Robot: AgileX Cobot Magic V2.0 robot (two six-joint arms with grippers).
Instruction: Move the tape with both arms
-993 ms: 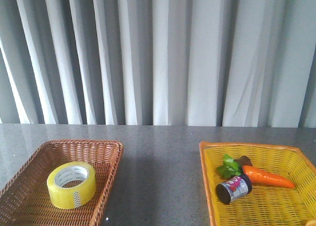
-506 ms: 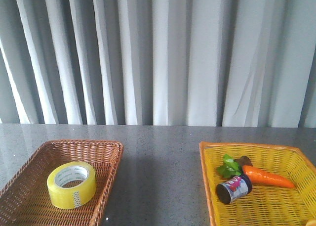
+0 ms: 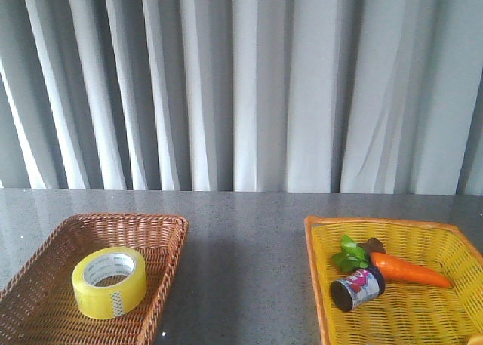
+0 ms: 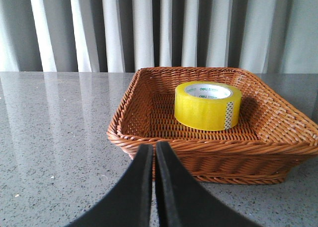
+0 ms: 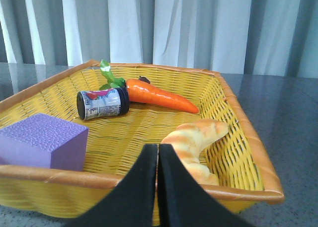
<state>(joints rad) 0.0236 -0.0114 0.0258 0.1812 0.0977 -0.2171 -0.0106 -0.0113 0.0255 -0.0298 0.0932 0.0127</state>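
The yellow tape roll [image 3: 110, 281] with a white printed core lies flat in the brown wicker basket [image 3: 162, 232] on the left of the table. It also shows in the left wrist view [image 4: 207, 105], inside that basket [image 4: 149, 140]. My left gripper [image 4: 154, 152] is shut and empty, in front of the basket's near rim, short of the tape. My right gripper [image 5: 158, 152] is shut and empty, at the near rim of the yellow basket [image 5: 233, 103]. Neither arm shows in the front view.
The yellow basket [image 3: 317, 232] on the right holds a toy carrot [image 3: 407, 269], a small printed can [image 3: 357, 288], a purple block [image 5: 42, 140] and a croissant [image 5: 196, 140]. Grey curtains hang behind the grey speckled table [image 3: 241, 247].
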